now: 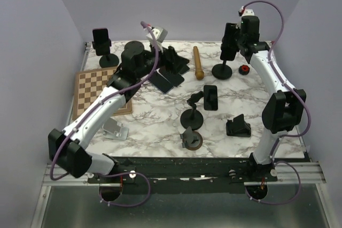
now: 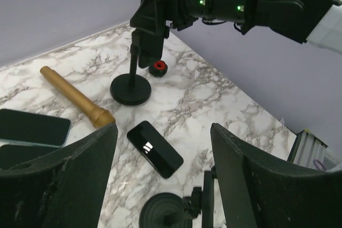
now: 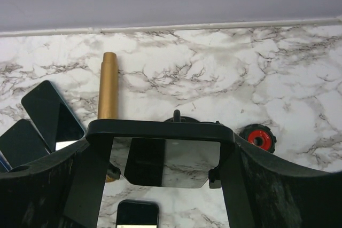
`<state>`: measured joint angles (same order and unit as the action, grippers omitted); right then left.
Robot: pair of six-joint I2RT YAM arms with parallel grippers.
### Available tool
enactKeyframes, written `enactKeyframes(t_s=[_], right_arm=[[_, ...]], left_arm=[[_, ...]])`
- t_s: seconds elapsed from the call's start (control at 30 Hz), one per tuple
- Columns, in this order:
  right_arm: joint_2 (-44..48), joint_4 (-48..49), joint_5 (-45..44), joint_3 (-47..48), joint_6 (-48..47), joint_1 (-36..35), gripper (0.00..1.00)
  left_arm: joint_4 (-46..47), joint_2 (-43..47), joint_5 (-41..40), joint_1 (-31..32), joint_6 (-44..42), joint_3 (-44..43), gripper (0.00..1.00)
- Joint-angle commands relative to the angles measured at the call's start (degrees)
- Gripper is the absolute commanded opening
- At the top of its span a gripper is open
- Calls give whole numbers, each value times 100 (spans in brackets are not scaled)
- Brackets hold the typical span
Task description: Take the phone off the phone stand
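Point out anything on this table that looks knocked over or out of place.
A small stand near the table's front edge seems tipped onto its side, round base showing. A loose phone lies flat beside the empty middle stand rather than in it. Nothing looks spilled or broken.

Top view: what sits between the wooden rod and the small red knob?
A black phone stand with a phone clipped in it stands between the wooden rod and the red knob, clearest in the top view.
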<state>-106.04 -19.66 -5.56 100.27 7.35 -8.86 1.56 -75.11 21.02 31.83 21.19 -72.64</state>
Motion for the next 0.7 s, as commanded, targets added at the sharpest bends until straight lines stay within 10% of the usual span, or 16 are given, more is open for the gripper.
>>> enactKeyframes(t_s=[0.0,0.67], right_arm=[[-247,604,349,321,-54,-89,1],[-864,-375,1228,1047,545,-197,1]], left_arm=[[239,-999,721,-101,-80,-819,77],[702,-5182,2850,-363,624,-4374,53]])
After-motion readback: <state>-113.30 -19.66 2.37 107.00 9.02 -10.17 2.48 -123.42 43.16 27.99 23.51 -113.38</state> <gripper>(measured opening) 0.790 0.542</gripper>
